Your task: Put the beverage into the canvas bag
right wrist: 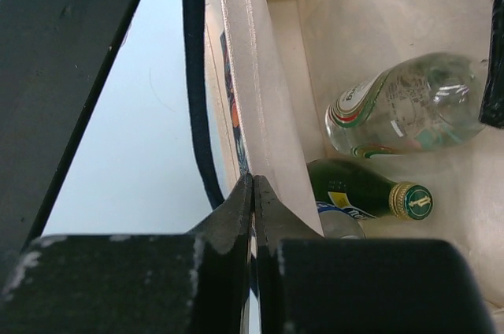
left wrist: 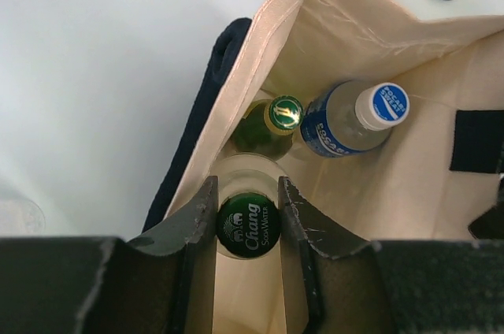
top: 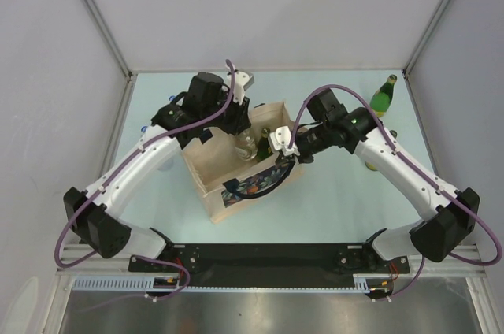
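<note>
canvas bag (top: 209, 185): stands open at mid-table (top: 339, 184), between my arms.
left arm (top: 146, 165): bent over the bag's far side, wrist pointing down into it.
right arm (top: 402, 165): reaches in from the right to the bag's rim.
left gripper (left wrist: 246, 192): clamped on the beverage (left wrist: 249, 226), a green-capped clear bottle inside the bag.
right gripper (right wrist: 253, 184): fingers pressed together, pinching the bag's wall.

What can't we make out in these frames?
- Chang bottle base: left wrist, cap and left gripper hide it.
- Canvas bag contents: top view, arms cover most.
- Right gripper: right wrist, its own shut tips hide whether canvas is pinched.
- Green bottle on table: label too small in top view, cropped in left wrist.
</note>
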`<act>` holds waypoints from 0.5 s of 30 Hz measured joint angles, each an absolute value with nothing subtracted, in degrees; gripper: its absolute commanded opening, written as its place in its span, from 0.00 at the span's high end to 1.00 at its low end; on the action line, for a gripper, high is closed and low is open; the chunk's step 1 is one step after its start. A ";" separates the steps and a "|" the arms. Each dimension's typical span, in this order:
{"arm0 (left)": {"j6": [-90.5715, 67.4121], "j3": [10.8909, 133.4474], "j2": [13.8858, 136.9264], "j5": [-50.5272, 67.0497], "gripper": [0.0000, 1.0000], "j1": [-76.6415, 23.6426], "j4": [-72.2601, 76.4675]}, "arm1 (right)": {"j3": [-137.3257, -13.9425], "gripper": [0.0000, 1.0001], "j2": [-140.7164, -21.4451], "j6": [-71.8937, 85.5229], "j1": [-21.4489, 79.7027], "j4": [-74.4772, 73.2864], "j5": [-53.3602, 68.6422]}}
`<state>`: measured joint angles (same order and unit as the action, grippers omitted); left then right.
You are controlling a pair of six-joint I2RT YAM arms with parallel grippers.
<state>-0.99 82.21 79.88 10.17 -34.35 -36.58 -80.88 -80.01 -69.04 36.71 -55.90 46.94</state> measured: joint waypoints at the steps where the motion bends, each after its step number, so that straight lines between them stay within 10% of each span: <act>1: -0.97 82.13 80.47 10.15 1.00 -34.35 -36.23 | -80.88 0.98 -79.92 -69.06 36.71 -55.90 46.94; 15: -0.82 75.00 83.59 10.28 1.00 -34.35 -28.49 | -80.88 0.97 -79.46 -68.38 35.88 -55.90 47.51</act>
